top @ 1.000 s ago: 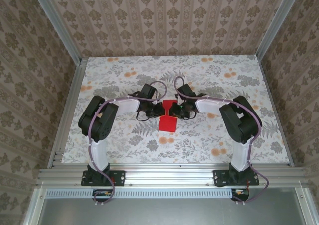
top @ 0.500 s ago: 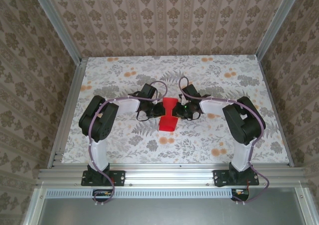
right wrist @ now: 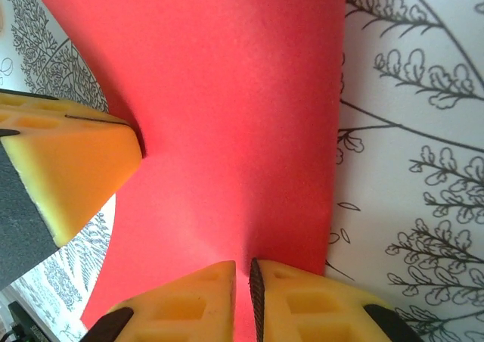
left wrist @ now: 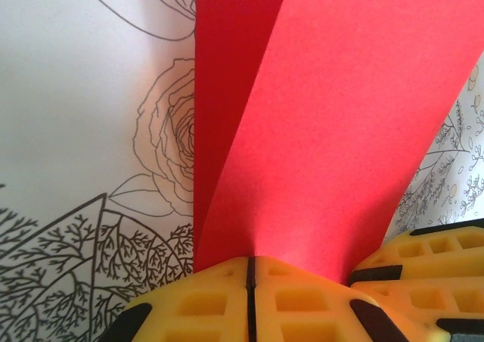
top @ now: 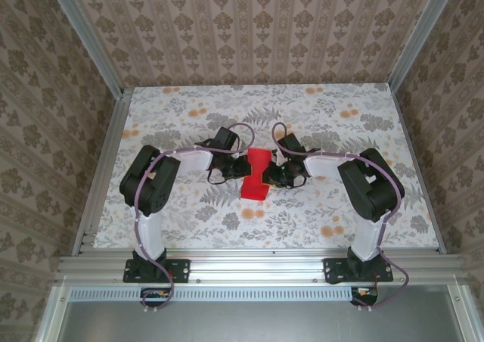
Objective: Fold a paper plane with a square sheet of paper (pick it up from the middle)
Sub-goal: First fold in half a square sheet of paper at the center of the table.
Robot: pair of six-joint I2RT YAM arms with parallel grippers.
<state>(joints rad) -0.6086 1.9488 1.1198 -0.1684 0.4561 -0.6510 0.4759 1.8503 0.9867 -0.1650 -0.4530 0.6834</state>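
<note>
The square sheet of paper point(top: 255, 175), bright red, is lifted at mid-table and pinched in at its middle, so it looks waisted from above. My left gripper point(top: 242, 168) holds its left edge and my right gripper point(top: 271, 175) its right edge. In the left wrist view the paper point(left wrist: 325, 130) rises bowed from my shut left gripper point(left wrist: 249, 262). In the right wrist view the sheet point(right wrist: 227, 115) runs into my right gripper point(right wrist: 251, 270), which is part open at its edge. The paper is a curved sheet, not a pointed dart; the paper plane is out of view.
The floral tabletop point(top: 325, 206) spreads around both arms, with aluminium rails point(top: 249, 266) along the near edge and patterned walls on three sides. The right gripper's yellow fingers point(left wrist: 431, 259) sit close beside the left gripper. A left finger point(right wrist: 68, 168) shows beside the sheet.
The right gripper has drawn toward the near side. The sheet has bowed up and narrowed at its middle. The left arm has barely moved.
</note>
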